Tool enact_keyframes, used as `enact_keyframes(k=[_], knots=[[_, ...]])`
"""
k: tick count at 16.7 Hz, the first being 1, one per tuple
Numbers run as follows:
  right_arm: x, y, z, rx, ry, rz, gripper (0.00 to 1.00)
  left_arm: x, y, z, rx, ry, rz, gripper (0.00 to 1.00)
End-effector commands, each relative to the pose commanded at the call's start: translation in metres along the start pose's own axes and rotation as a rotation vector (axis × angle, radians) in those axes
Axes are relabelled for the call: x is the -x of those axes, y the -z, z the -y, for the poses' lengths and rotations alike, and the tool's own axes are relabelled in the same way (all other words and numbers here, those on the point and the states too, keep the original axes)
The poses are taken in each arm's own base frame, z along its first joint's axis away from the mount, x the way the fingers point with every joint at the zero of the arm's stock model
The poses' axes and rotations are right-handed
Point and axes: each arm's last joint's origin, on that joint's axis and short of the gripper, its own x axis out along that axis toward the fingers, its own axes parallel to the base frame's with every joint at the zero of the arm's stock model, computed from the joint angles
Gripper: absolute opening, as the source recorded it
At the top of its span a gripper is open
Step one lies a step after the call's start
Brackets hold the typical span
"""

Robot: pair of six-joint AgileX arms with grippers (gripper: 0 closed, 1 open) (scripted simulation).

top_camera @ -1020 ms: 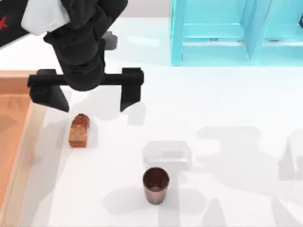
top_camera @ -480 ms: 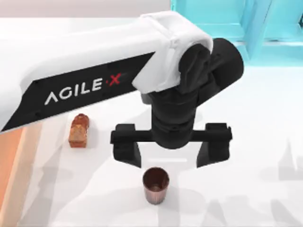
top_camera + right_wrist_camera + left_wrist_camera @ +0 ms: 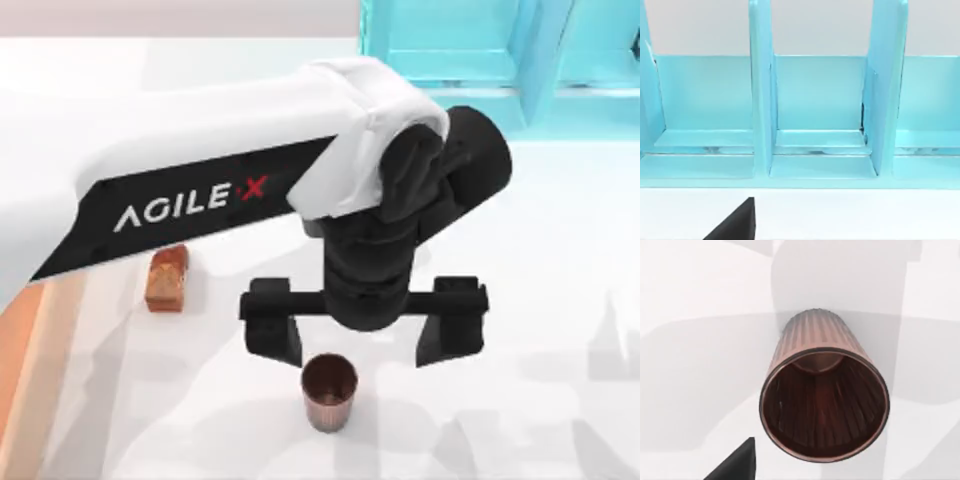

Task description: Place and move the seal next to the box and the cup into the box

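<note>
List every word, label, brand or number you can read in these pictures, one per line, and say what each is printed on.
"AGILE X": white letters with a red X, on the black panel of the left arm in the top view.

No text can be read on the cup, the seal, the box or the turquoise shelf.

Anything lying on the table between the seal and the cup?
No: in the top view, bare white table separates the seal from the cup; the left gripper hangs open above.
</note>
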Motion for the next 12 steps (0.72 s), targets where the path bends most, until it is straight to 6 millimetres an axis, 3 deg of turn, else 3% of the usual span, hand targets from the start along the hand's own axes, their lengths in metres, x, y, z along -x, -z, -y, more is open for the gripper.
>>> enact_keyframes(k=[6,10,12], knots=[[0.0,0.0,0.0,0.0,0.0,0.0,1.0,-0.057,0.001,0.0,0.0,0.004,0.003,1.0],[0.0,0.0,0.0,0.0,0.0,0.0,1.0,-0.059,0.001,0.0,0.0,0.002,0.002,1.0],[0.0,0.0,0.0,0.0,0.0,0.0,1.0,-0.059,0.001,0.0,0.0,0.002,0.002,0.85]])
